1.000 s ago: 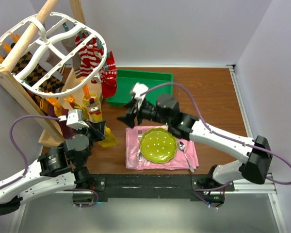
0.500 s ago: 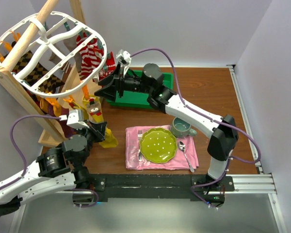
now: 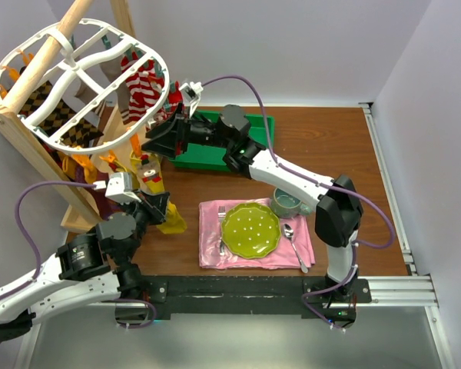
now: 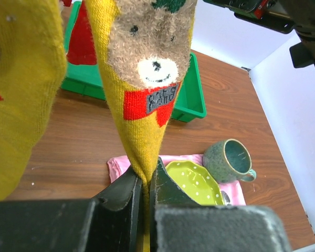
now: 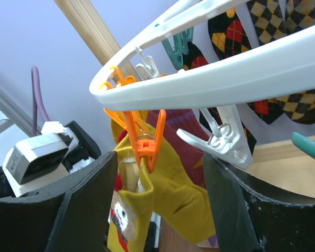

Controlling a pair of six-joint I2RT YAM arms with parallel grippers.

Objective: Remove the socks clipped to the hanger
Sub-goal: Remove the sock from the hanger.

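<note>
A: The yellow sock [image 4: 147,105] is seen hanging from the near rim of the hanger [image 3: 69,84], its top edge bitten by an orange clip [image 5: 147,142].

B: And its middle is pinched flat in the left end effector [image 4: 145,181], the fingers brought together on the knit with hardly a gap between them.

A: The right end effector [image 5: 160,157] is held wide apart, one finger to each side of that clip. No contact can be made out yet.

B: How is the sock expected to handle?

A: It is judged light and limp, a soft fuzzy knit that stretches before it slips. Little force should be needed, and no damage is feared from a firm pinch.

B: So the lower hold is considered sound?

A: For tension, yes. A downward pull alone may only lengthen the fabric, or the whole hanger may be swung on its pole. The clip is judged the stiff part. If its orange tabs are squeezed, the sock should be freed cleanly.

B: And if the sock itself is to be taken higher up?

A: Then just below the clip, where the knit is bunched and thickest. The fuzzy bear patch is best avoided, since it may snag.

B: The striped sock [image 3: 142,88] and the argyle socks [image 5: 283,31] are noted farther round the rim, all hanging clear above the counter [image 3: 330,146].
</note>
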